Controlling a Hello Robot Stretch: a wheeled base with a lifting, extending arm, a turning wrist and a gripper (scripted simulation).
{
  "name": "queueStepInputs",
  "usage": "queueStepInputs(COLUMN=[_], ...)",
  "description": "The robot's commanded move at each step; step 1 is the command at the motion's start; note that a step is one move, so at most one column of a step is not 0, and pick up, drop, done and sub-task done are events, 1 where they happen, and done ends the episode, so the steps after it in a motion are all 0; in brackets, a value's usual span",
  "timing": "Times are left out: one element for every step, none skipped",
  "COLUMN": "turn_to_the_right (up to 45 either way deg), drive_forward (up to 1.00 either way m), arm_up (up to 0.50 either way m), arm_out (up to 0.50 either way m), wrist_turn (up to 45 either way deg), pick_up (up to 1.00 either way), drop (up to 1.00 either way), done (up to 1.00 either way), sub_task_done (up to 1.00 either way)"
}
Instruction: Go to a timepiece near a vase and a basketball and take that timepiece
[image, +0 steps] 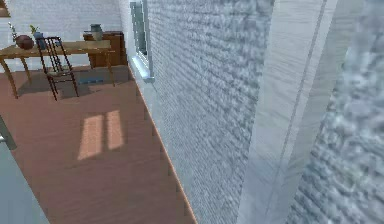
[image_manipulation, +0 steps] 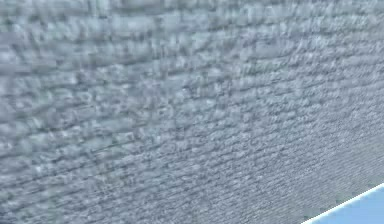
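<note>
Far off at the forward view's upper left stands a wooden table (image: 55, 50). On its left end lies a dark reddish round thing (image: 24, 42), and beside it stands a small pot with a green plant (image: 37, 33). A grey vase-like thing (image: 96, 31) stands on a wooden sideboard (image: 106, 50) behind the table. No shape there can be told as a timepiece at this distance.
A dark chair (image: 58, 66) stands before the table. A grey textured wall (image: 220, 90) runs along the forward view's right, with a window (image: 138, 38) in it, and the same wall (image_manipulation: 180, 100) stands close in the arm side view. Brown wooden floor (image: 70, 160) lies free toward the table.
</note>
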Motion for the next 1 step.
queueStepInputs(turn_to_the_right=[-6.0], drive_forward=[0.0], arm_up=[0.0], arm_out=[0.0], wrist_turn=[0.0], pick_up=[0.0], drop=[0.0], done=[0.0], sub_task_done=[0.0])
